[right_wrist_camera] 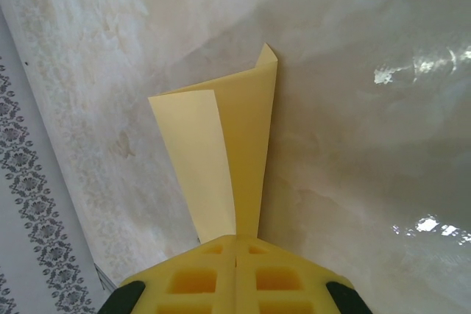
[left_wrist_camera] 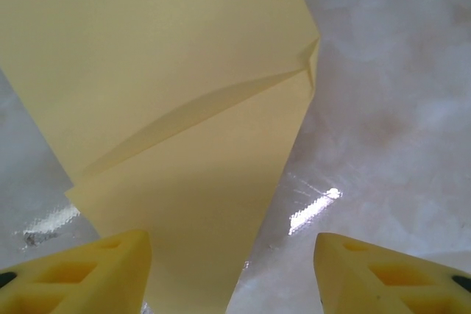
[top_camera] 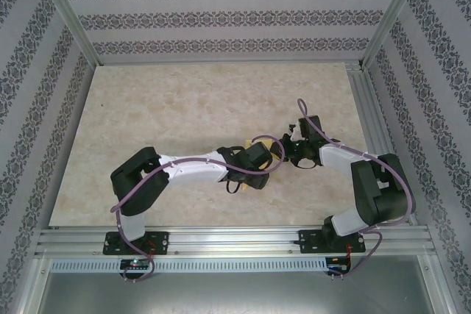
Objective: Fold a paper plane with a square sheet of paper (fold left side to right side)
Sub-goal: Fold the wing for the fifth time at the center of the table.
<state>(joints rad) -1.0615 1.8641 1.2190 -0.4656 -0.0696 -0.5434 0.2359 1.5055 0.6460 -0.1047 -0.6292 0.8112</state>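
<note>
The pale-yellow paper [left_wrist_camera: 169,79] is folded into a tapering shape with a slanted crease and a small bent corner. Its narrow end runs down between my left gripper's [left_wrist_camera: 232,277] open fingers, close to the left finger [left_wrist_camera: 96,270] and well apart from the right one [left_wrist_camera: 383,270]. In the right wrist view the paper [right_wrist_camera: 246,130] stands up as a slim folded wedge, and my right gripper [right_wrist_camera: 237,239] is shut on its narrow end. From above, both grippers meet at mid-table, left [top_camera: 257,158] and right [top_camera: 293,151], with a bit of yellow paper [top_camera: 277,151] between them.
The beige marbled tabletop [top_camera: 206,101] spreads around the arms. Patterned walls and aluminium posts [top_camera: 70,12] enclose it. A metal rail [top_camera: 235,239] carrying the arm bases runs along the near edge. Purple cables loop over both arms.
</note>
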